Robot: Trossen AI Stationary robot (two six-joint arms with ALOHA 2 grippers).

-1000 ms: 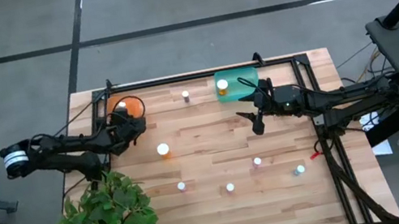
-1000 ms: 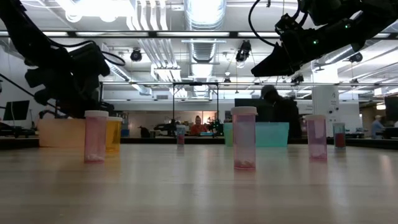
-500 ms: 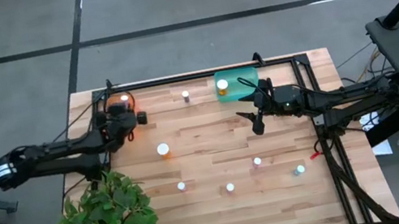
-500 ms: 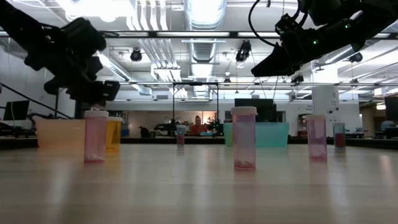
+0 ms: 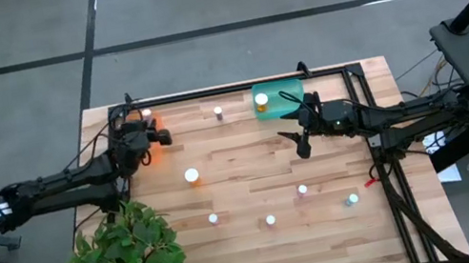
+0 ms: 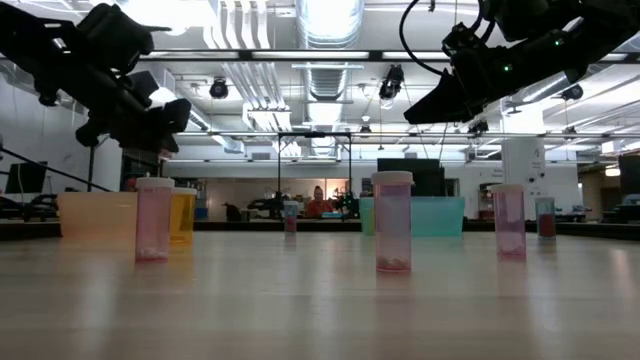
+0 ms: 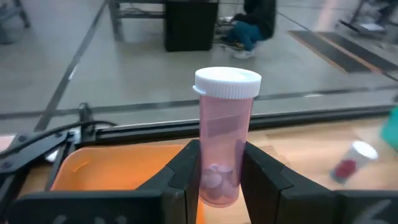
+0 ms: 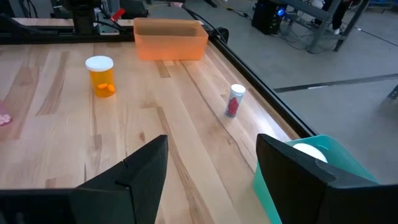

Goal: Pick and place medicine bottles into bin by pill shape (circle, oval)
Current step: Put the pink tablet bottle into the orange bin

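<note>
a: how does the bottle look?
b: a clear pink plastic cylinder bottle (image 7: 221,146) with a white cap, upright, pills at its bottom.
a: where?
b: pinched between the left gripper (image 7: 217,180) fingers, above the orange plastic bin (image 7: 118,165).

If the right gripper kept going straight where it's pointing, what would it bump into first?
Probably the orange bin. The right gripper, open and empty, points across bare wood toward it, with the orange-bodied bottle off to the left. Depth is hard to judge, so it might slip past beside it.

Left pincer (image 7: 214,171) clamped, raised; right pincer (image 8: 211,165) spread, hovering.
</note>
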